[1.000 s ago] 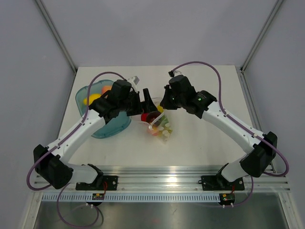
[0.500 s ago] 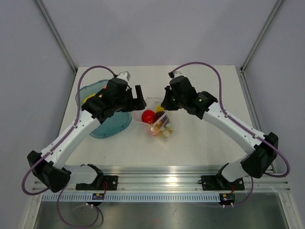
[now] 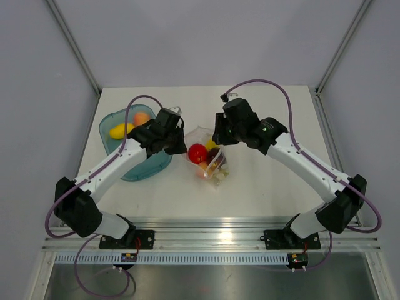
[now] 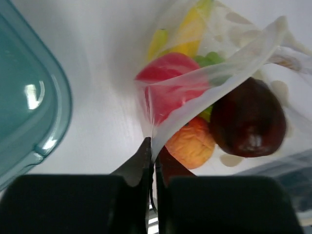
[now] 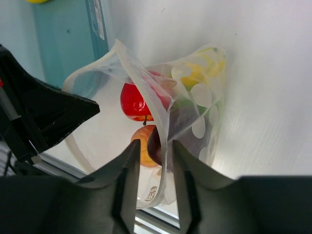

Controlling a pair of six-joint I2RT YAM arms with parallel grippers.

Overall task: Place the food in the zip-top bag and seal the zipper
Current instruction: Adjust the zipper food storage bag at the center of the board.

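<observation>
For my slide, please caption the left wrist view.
Left gripper shut on the edge of the zip-top bag, apple, plum and peach inside.

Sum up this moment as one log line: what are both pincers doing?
left pincer: shut on zip-top bag edge | right pincer: open around bag edge | zipper: unsealed | tray: yellow fruit, orange fruit

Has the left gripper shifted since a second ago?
Yes. The left gripper swung left and nearer, toward the teal translucent plastic tray, and is now shut on an edge of the clear crinkly zip-top bag.
</observation>
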